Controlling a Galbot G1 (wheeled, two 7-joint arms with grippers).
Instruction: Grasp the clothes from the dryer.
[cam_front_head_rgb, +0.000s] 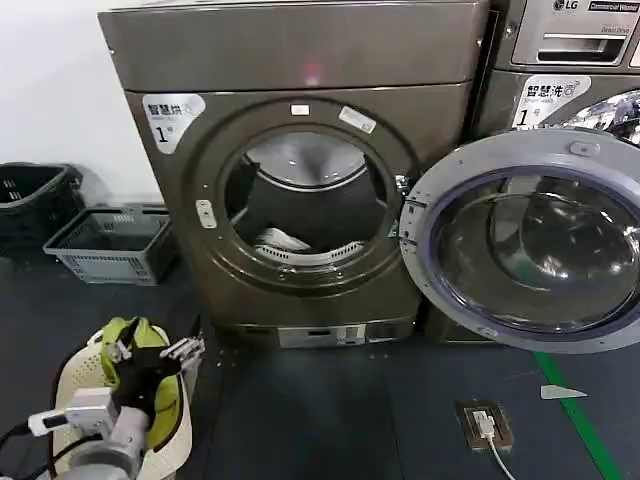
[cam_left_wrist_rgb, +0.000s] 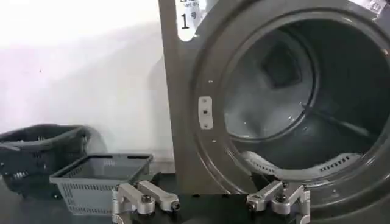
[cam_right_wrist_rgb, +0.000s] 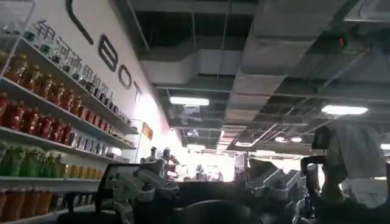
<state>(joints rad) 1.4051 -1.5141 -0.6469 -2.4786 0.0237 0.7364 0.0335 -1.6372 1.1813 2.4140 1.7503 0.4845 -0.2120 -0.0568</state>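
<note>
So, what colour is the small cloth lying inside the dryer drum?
White and pale grey; the cloth shows best in the head view, low in the dark drum.

Dryer (cam_front_head_rgb: 300, 150) sticker (cam_front_head_rgb: 172, 115): "1"
Neighbouring machine (cam_front_head_rgb: 570, 60) panel: "LG"
Its sticker (cam_front_head_rgb: 553, 100): "1"
Shop wall (cam_right_wrist_rgb: 91, 55): large letters "BOT"

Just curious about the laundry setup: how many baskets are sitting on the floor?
3: a dark basket by the wall, a grey basket beside the dryer, and a cream basket nearest the robot.
</note>
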